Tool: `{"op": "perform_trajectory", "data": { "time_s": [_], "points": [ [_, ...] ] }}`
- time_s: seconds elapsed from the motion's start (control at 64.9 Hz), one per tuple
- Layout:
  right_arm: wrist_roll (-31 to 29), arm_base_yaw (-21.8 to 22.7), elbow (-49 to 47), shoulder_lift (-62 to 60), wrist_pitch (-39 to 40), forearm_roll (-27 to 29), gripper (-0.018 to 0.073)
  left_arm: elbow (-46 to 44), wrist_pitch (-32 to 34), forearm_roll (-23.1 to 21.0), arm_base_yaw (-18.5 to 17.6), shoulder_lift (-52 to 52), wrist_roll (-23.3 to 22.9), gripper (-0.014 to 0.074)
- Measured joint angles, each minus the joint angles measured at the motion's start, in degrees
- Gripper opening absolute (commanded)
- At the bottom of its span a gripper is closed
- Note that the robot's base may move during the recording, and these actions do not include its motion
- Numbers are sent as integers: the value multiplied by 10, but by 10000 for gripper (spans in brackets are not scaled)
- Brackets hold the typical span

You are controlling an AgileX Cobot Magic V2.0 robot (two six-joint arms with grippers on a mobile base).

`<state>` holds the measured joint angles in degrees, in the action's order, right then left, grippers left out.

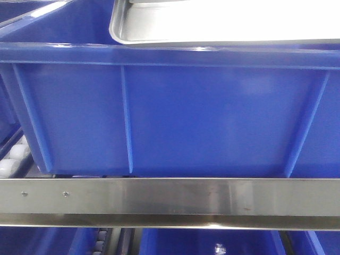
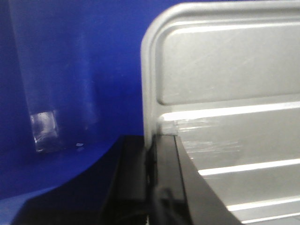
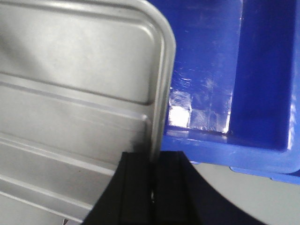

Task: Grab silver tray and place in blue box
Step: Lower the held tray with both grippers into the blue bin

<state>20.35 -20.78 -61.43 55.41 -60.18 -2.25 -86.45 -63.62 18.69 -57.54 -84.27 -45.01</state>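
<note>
The silver tray (image 1: 175, 26) shows above the near rim of the blue box (image 1: 175, 117) in the front view, tilted with its corner at upper left. In the left wrist view my left gripper (image 2: 151, 154) is shut on the tray's left rim, with the ridged tray floor (image 2: 225, 93) to its right and the box interior (image 2: 70, 70) behind. My right gripper (image 3: 152, 161) is shut on the tray's right rim in the right wrist view; the tray (image 3: 75, 84) spreads left, and the blue box (image 3: 215, 89) lies beyond. Neither gripper shows in the front view.
A steel rail (image 1: 170, 202) runs across in front of the box. White rollers (image 1: 13, 159) show at lower left. Other blue crates (image 1: 207, 241) sit on the level below. A pale grey surface (image 3: 253, 197) lies beside the box's outer wall.
</note>
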Motion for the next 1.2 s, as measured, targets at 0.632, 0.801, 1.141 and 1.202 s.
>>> {"op": "perform_trajectory", "data": {
  "time_s": [0.632,0.801,1.141,1.202],
  "points": [
    [0,0,-1,0,7,-1,57,-7,-2,1,0,0,4,-97],
    [0,0,-23,2,28,-1,57,-21,4,25,11,0,12,-96],
    [-1,0,-121,125,59,0,57,-26,102,-53,144,-21,136,-96],
    [-1,0,-139,157,60,0,57,-29,115,-67,167,-35,157,-96]
  ]
}}
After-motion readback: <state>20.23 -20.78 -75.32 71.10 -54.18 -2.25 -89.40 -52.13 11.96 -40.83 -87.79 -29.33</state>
